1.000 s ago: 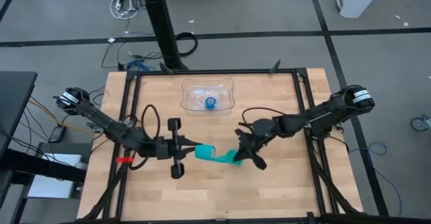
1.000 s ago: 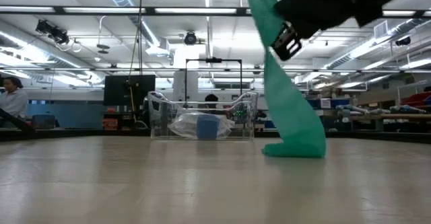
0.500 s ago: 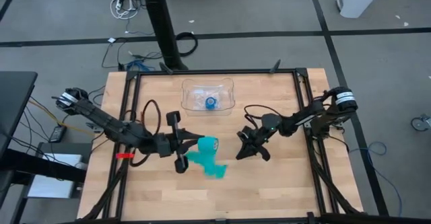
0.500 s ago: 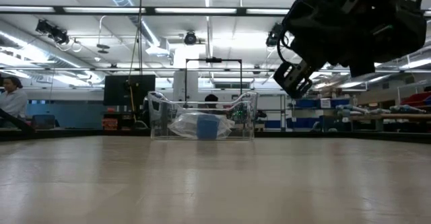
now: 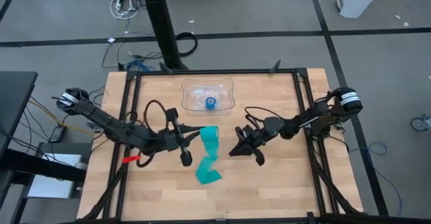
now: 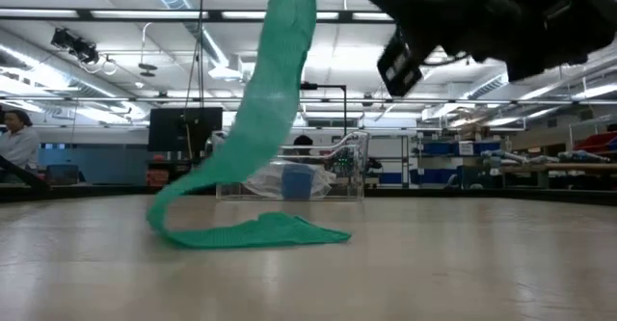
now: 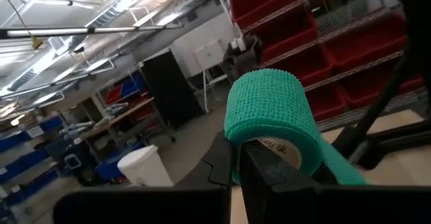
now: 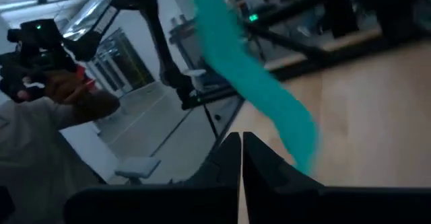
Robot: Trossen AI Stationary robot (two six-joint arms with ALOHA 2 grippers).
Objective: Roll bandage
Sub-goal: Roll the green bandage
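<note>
Your left end effector point(image 5: 189, 137) is clamped on the rolled part of the teal-green soft fabric bandage point(image 5: 209, 153), held up above the middle of the wooden tabletop point(image 5: 283, 190); its wrist view shows the stubby roll point(image 7: 269, 116) pinched with the pale core facing the camera. From that roll the loose tail hangs down and its end lies folded flat on the tabletop, toward the near edge, as the low view shows point(image 6: 253, 229). Your right end effector point(image 5: 237, 148) hovers just beside the hanging strip, fingers together and holding nothing. Expect the bandage to be very light, limp and stretchy: the tail will swing, twist and fold on itself, and it may cling to itself. Take the free tail near its end, across the full width, and keep gentle tension so it winds flat. The clear plastic tray point(image 5: 227, 103) with the small bright-blue roll point(image 5: 211, 102) sits well apart at the far side.
</note>
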